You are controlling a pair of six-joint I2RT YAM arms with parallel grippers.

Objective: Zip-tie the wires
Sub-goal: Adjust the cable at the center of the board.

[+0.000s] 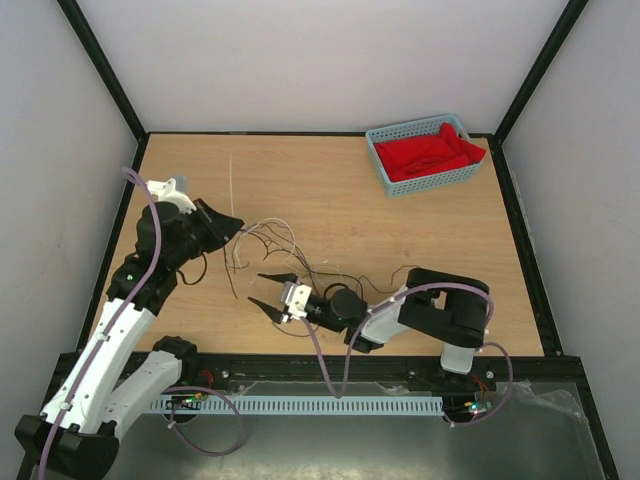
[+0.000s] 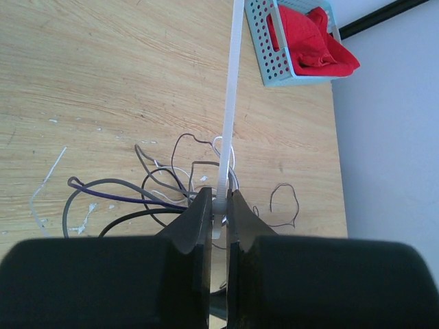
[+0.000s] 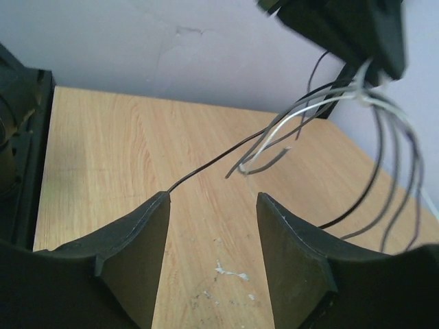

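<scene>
Pale whitish plastic is what your left gripper (image 2: pixel 219 199) pinches: its two dark fingers are closed narrow on the zip tie (image 2: pixel 230 110), close to the lower end of the strip. In the left wrist view the strip comes straight out from between the fingertips. Its long axis runs away from the claw, and the free end leaves the top of the picture just beside the light blue basket (image 2: pixel 269 58). From the top camera you see the same: the zip tie (image 1: pixel 232 185) is a thin straight line over the left part of the wooden table (image 1: pixel 400 240), and it points toward the far edge.

You find the wires (image 1: pixel 270 240) as a loose curly tangle near the middle of the table, between the two claws. They come together at the left gripper (image 1: pixel 235 225). In the right wrist view the wires (image 3: pixel 384 171) are gathered in a bunch under that claw and fall down from it in long curves.

Your right gripper (image 3: pixel 212 199) stands wide and holds nothing. One dark strand runs down to the tip of the finger on the left side of that view; you cannot tell if it touches. In the top view the right gripper (image 1: pixel 268 291) lies low and points to the left.

The basket holds a red cloth (image 1: pixel 430 155) in the far right corner.
</scene>
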